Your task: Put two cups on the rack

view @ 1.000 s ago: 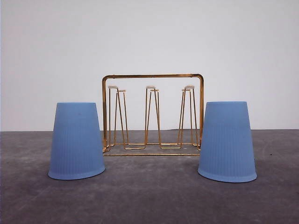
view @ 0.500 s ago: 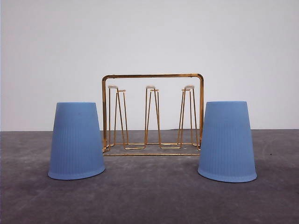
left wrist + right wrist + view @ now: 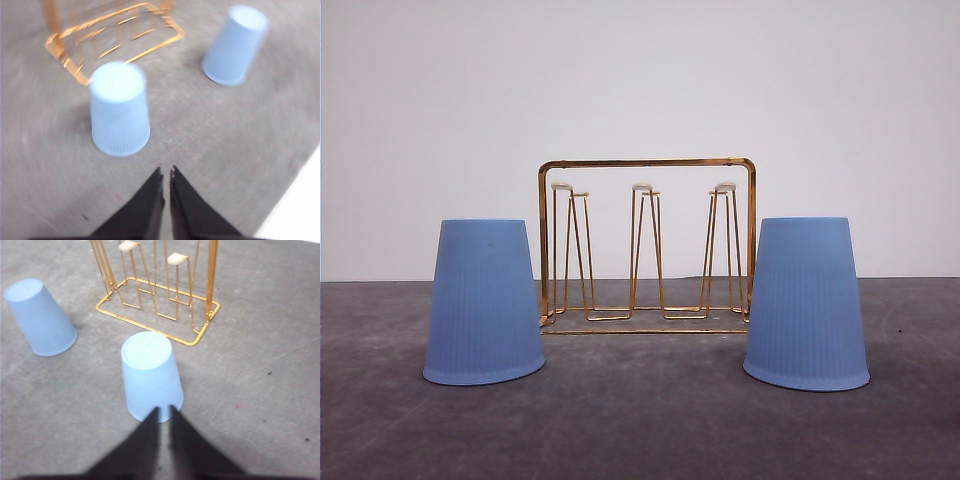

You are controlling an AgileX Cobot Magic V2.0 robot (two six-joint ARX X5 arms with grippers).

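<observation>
In the front view the gold wire rack (image 3: 647, 245) stands at the centre of the frame on a dark grey, mottled table (image 3: 640, 430), with a plain pale wall (image 3: 640, 80) filling the upper half behind it. The left cup (image 3: 483, 302) sits upside down at lower left and the right cup (image 3: 806, 303) upside down at lower right, each just beside one end of the rack and not on it; every prong is bare. The wrist views add what the front view lacks. In the left wrist view the left gripper (image 3: 165, 172) appears at the bottom centre, its dark fingers drawn together with only a thin slit between them, grasping nothing, hanging above the table just short of the left cup (image 3: 119, 110); this picture is blurred, with the rack (image 3: 112, 35) smeared at upper left and the other cup (image 3: 234, 45) at upper right. In the right wrist view the right gripper (image 3: 162, 410) is likewise pinched nearly closed and empty, its tips overlapping the lower rim of the right cup (image 3: 151, 375), though contact cannot be judged; the rack's (image 3: 160, 295) flat base and whitish prong tips show clearly at the top, and the far cup (image 3: 40, 317) is at upper left. No writing or label is readable on anything.
</observation>
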